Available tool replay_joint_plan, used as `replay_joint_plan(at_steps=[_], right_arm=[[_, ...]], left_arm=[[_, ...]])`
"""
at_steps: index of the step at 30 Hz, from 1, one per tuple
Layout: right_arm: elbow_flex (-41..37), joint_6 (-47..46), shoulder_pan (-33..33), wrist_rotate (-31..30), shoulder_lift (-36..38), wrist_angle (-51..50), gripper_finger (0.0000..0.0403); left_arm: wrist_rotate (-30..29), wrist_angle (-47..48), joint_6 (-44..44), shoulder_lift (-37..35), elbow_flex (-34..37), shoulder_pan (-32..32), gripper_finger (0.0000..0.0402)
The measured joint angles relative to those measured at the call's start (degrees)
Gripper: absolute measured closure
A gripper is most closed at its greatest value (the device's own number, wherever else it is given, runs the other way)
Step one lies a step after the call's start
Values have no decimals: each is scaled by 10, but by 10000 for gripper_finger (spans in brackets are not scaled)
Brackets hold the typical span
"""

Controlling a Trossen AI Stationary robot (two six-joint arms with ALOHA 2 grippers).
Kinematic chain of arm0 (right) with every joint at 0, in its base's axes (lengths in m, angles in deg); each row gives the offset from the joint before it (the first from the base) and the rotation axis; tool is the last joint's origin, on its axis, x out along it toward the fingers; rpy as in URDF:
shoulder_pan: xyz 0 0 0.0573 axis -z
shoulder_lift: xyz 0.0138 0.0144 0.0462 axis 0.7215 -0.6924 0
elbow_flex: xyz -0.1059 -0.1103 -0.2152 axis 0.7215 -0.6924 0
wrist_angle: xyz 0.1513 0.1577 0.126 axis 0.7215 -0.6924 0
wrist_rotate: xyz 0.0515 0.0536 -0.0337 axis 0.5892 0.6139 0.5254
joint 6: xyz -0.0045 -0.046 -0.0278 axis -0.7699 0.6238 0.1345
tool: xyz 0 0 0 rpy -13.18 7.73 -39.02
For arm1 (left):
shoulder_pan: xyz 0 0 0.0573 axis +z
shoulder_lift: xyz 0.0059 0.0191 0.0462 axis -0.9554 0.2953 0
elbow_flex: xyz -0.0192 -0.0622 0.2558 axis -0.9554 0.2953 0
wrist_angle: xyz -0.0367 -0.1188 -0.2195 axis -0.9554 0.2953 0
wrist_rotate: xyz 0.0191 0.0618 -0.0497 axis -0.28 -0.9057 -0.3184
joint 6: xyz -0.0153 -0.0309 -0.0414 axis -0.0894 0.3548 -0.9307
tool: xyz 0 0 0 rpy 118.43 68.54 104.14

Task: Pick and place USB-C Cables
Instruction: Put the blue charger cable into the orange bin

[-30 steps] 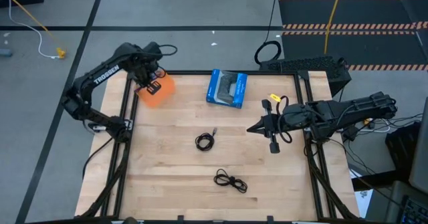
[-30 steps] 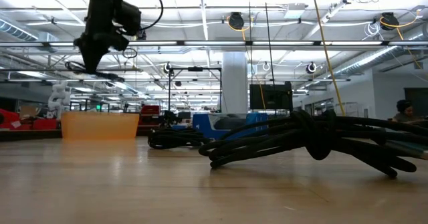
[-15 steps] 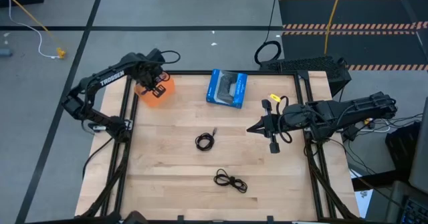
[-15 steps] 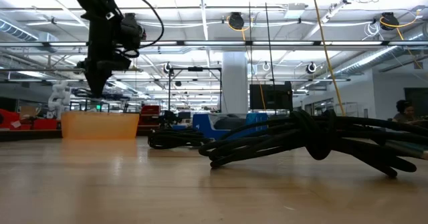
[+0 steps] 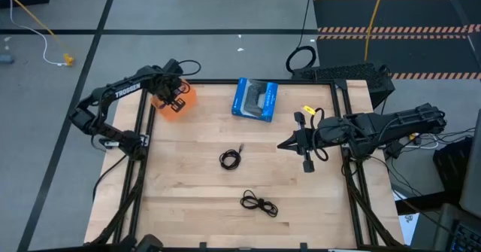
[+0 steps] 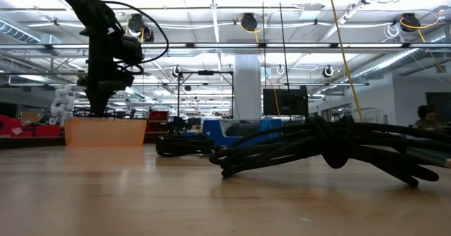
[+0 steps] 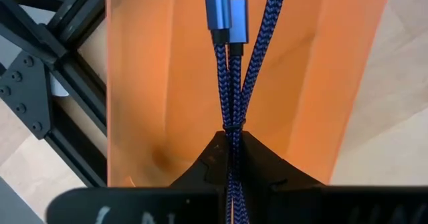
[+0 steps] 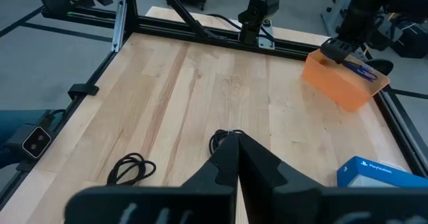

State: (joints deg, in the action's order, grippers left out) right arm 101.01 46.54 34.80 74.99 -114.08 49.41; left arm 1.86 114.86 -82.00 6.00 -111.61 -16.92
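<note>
Left gripper [image 7: 229, 158] is over the orange bin [image 5: 179, 105] at the table's far-left corner, fingers pinched on the blue cable [image 7: 231, 83], which hangs down into the bin. Looks like the drop is about to happen. Risk: the braided bundle is long and stiff, so if it's let go from this height a plug end could catch the rim and flop out onto the table.

Blue box [image 5: 255, 99] sits by the far edge. One black cable [image 5: 230, 159] lies mid-table, the other [image 5: 259, 204] nearer the front edge.

Right gripper [image 5: 282, 145] waits at the right side, fingers together.
</note>
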Motion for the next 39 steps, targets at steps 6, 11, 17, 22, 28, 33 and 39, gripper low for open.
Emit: replay_joint_plan(at_steps=[6, 11, 17, 22, 28, 33, 39], right_arm=[[0, 0, 0, 0, 0, 0, 403], [0, 0, 0, 0, 0, 0, 403], [0, 0, 0, 0, 0, 0, 403], [0, 3, 0, 0, 0, 0, 403], [0, 6, 0, 0, 0, 0, 403], [0, 5, 0, 0, 0, 0, 403], [0, 5, 0, 1, 0, -1, 403]], left_arm=[[0, -7, 1, 0, 1, 9, 385], [0, -13, 4, 7, 1, 14, 385], [0, -21, 11, 23, 1, 23, 385], [1, -39, 20, 36, 1, 27, 385], [1, -40, 32, 56, 1, 27, 385], [1, -51, 34, 77, 1, 26, 384], [1, -57, 32, 99, 1, 26, 372]])
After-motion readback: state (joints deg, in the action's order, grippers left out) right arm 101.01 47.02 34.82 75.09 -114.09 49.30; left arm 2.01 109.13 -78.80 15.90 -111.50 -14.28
